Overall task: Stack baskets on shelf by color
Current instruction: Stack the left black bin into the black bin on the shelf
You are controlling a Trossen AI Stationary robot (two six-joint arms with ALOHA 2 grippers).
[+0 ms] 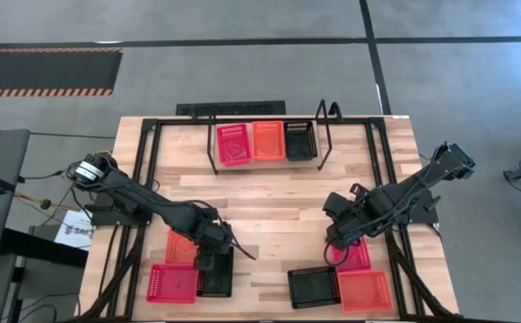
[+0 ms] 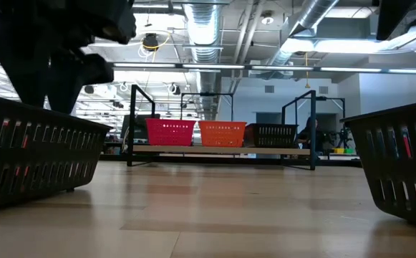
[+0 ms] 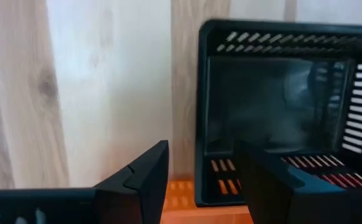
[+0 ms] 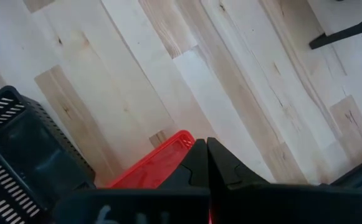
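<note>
While the shelf (image 1: pixel 269 166) at the far side of the table (image 1: pixel 269 206) carries three baskets side by side, a pinkish-red basket (image 1: pixel 233 144), an orange basket (image 1: pixel 267 140) and a black basket (image 1: pixel 299 140), six more baskets lie on the near part of the table. In the low view the shelf (image 2: pixel 222 150) shows the same row: red (image 2: pixel 170 132), orange (image 2: pixel 222 133), black (image 2: pixel 271 134).

The left end effector (image 1: pixel 213 260) is low over the near-left group, at the far rim of a black basket there (image 1: pixel 215 274). Just beside that one lies a second pinkish-red basket (image 1: pixel 172 283), and an orange one (image 1: pixel 179 246) sits partly under the arm. In the left wrist view the fingers (image 3: pixel 140 180) stand apart, released, straddling one wall of the black basket (image 3: pixel 280 112), with orange mesh (image 3: pixel 181 199) showing below.

The right end effector (image 1: pixel 342 247) is over the near-right group, well above a pinkish-red basket (image 1: pixel 357 256). Near it sit another black basket (image 1: pixel 312 287) and an orange basket (image 1: pixel 365 290), touching each other. In the right wrist view the fingers (image 4: pixel 196 165) are clenched together on nothing, above the rim of that red basket (image 4: pixel 159 165), with the black basket (image 4: pixel 25 155) alongside.
</note>
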